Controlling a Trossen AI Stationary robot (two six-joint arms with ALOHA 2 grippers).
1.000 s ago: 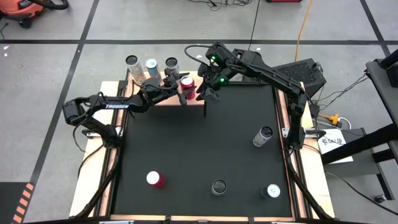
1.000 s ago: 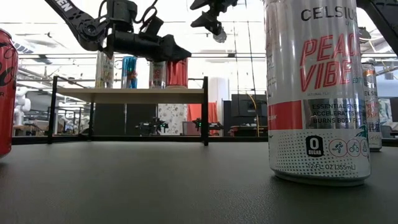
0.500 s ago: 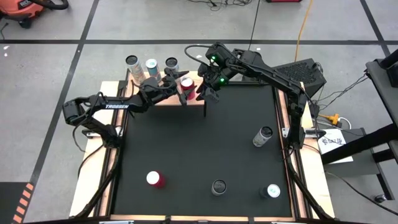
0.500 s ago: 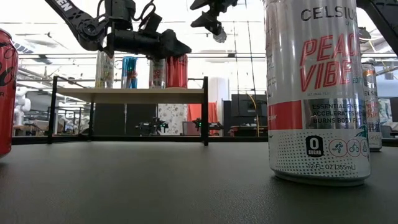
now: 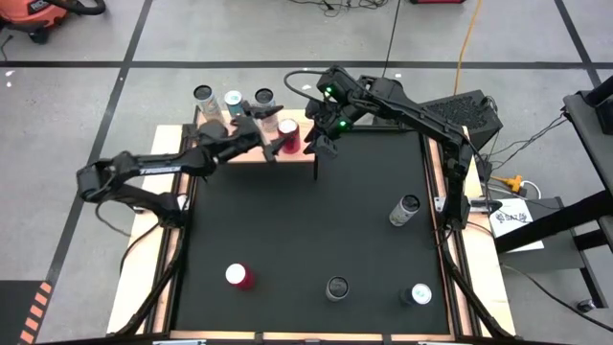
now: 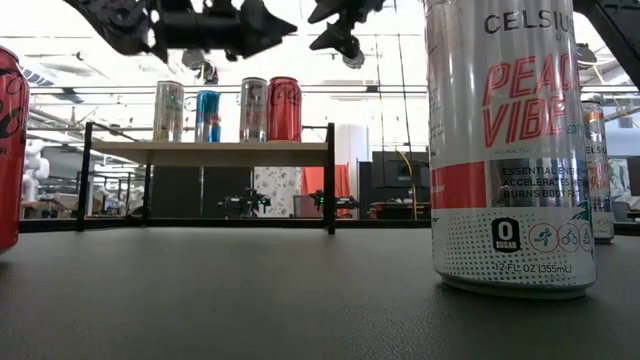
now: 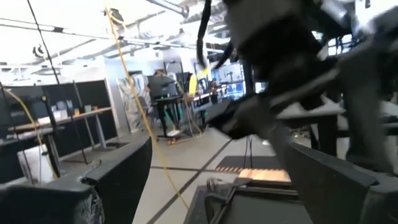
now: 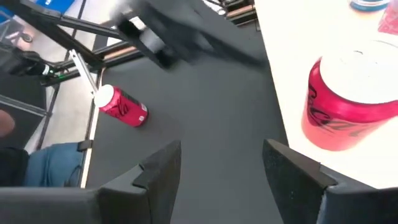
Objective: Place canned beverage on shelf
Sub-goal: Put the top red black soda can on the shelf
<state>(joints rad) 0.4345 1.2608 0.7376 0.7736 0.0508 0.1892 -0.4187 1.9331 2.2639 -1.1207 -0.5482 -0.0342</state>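
While the red can [image 6: 284, 108] stands upright on the shelf [image 6: 205, 151] beside three others, we see our left gripper [image 5: 265, 123] released above it, right gripper [image 5: 321, 144] open nearby.

Even, bright overhead light falls on the black table [image 5: 306, 220], with only soft shadows. Behind the shelf [image 6: 207, 152] the room's ceiling lights blow out to white glare. The left wrist view is smeared with motion blur; the Celsius can [image 6: 505, 145] looms large in the low view.
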